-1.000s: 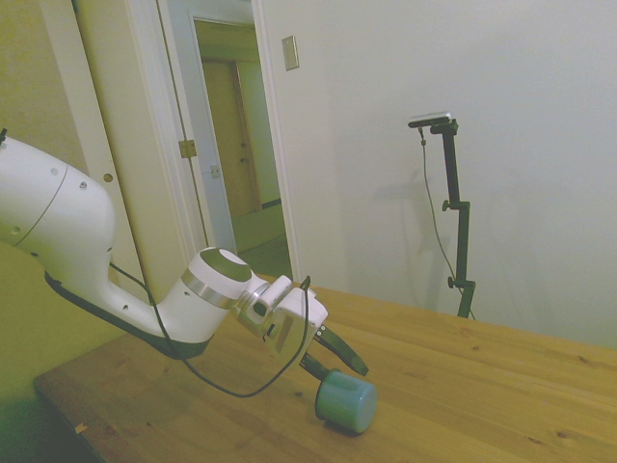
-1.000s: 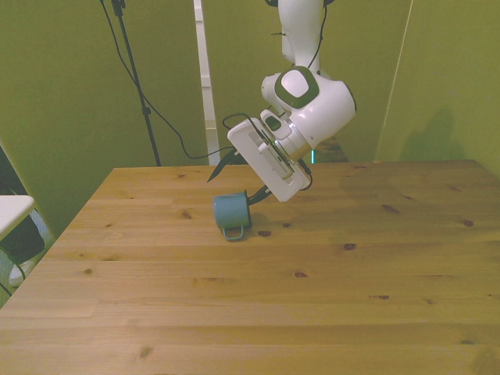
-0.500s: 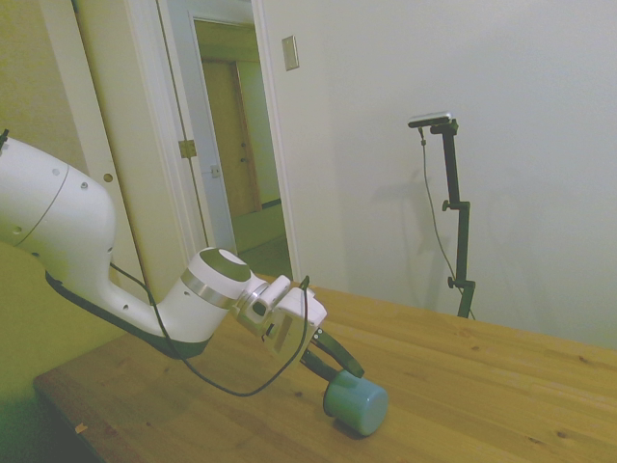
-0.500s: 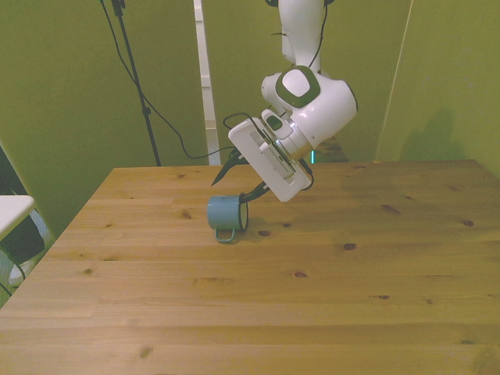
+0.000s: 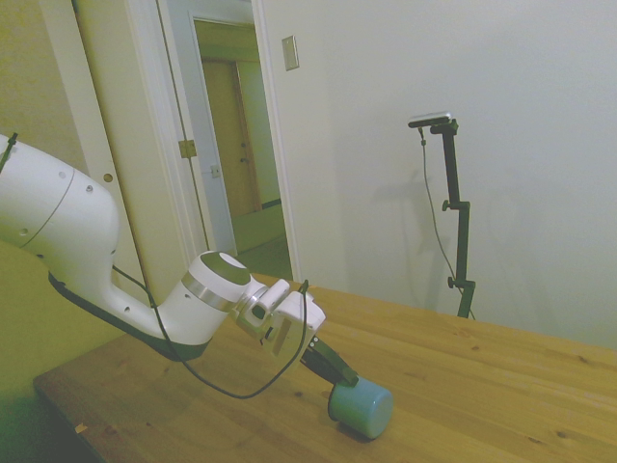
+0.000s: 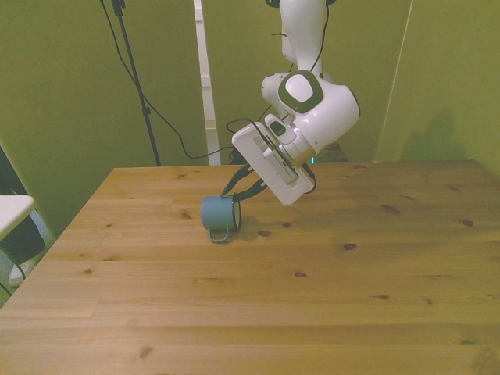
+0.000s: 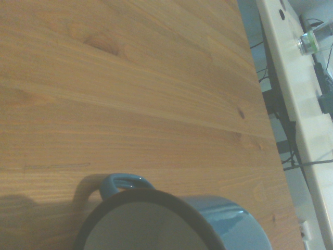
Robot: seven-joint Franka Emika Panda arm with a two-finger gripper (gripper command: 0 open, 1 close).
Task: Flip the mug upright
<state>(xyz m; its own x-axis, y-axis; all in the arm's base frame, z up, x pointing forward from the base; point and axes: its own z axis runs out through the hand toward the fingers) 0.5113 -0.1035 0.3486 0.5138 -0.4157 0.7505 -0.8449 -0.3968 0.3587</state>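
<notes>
Since a second ago the small light-blue enamel mug [image 6: 218, 214] has slid toward the front view's left, and my two dark fingers have drawn together. Now my two-finger gripper [image 6: 236, 194] is clamped on the mug's thin dark rim, one finger inside the mouth and one outside as far as I can see from the front. The mug sits tilted on the wooden table [image 6: 328, 289], its mouth turned back toward my wrist and its closed bottom facing away from me, low edge touching the boards. In the side view the mug [image 5: 362, 408] leans the same way, with my gripper [image 5: 335, 374] slanting down to it from the left. Its loop handle [image 6: 223, 235] points down toward the table's near side. From my wrist camera I see the pale inside, the dark rim and the handle [image 7: 123, 184] up close, the mug [image 7: 229, 224] casting a shadow on the wood.
</notes>
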